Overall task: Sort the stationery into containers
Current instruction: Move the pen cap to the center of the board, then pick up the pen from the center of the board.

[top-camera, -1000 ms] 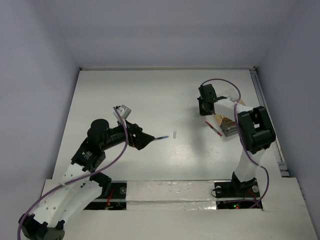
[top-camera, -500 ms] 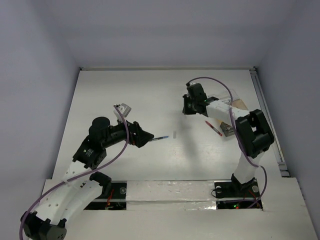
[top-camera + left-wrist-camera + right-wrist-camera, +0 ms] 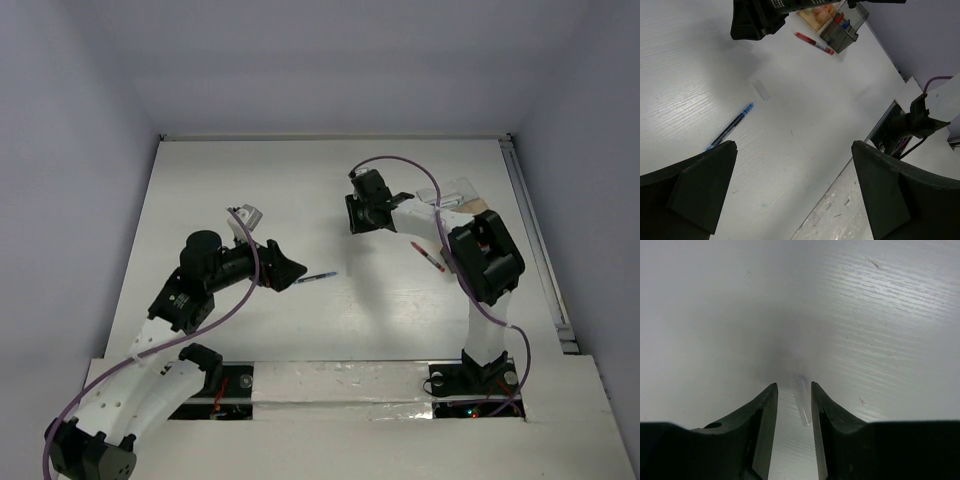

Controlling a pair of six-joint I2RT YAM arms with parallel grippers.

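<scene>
Here left tool gapes beside blue pen; right tool, slightly parted, over clear piece amid open table.

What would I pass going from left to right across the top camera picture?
left gripper → blue pen → right gripper → red pen

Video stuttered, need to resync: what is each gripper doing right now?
Left gripper: open wide, empty.
Right gripper: slightly open, holding nothing, poised over a small clear piece.
</scene>
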